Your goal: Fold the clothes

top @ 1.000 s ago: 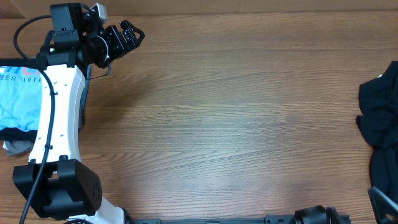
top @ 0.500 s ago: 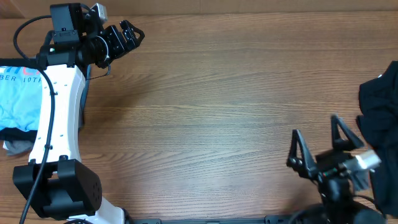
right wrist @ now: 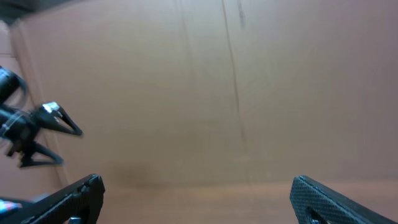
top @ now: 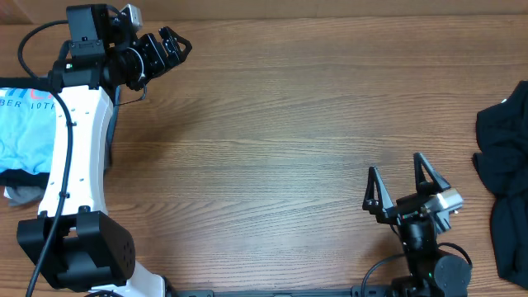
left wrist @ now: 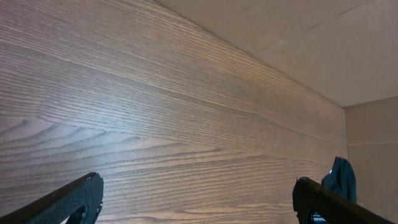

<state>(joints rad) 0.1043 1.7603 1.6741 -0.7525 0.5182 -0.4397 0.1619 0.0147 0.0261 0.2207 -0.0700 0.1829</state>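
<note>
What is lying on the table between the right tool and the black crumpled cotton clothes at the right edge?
Nothing. In the overhead view, only bare brown wooden table separates the open right tool from the black crumpled cotton clothes.

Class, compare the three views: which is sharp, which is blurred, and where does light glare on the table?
Overhead: sharp, evenly lit, a pale sheen on the table and a soft shadow beside the left arm. Left wrist: wood grain crisp, a bright glare band across it. Right wrist: soft throughout; the left pincer at far left is smeared.
</note>
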